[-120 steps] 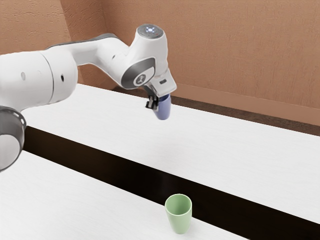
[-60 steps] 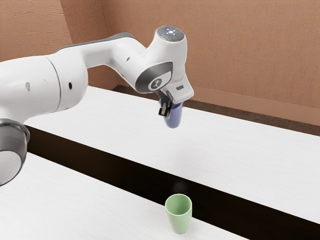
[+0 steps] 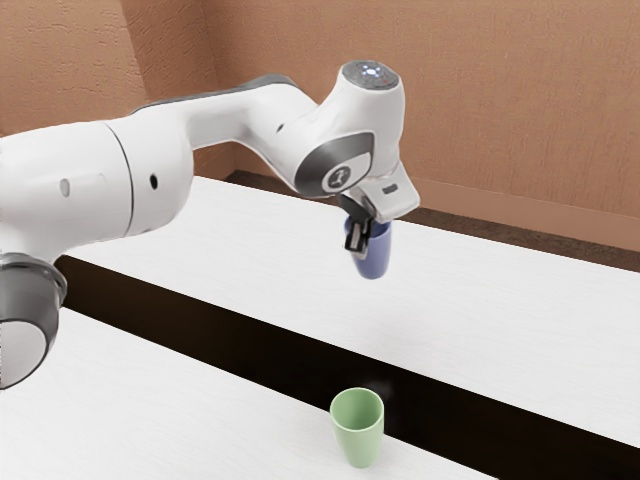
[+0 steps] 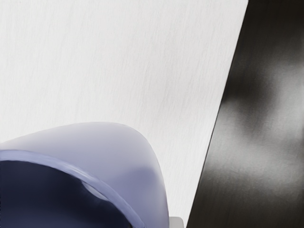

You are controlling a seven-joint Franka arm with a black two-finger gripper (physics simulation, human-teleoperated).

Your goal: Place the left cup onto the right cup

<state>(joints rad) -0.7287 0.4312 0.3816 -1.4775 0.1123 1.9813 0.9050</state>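
The gripper (image 3: pixel 360 232) is clamped on the rim of the blue cup (image 3: pixel 376 256), which hangs in the air above the white table (image 3: pixel 500 300). The green cup (image 3: pixel 357 428) stands at 6 o'clock from it in the exterior view, well apart, across the dark strip (image 3: pixel 250 340).

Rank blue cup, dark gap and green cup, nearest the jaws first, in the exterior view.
1. blue cup: held in the jaws.
2. dark gap: below, toward the camera.
3. green cup: past the gap, on the near tabletop.
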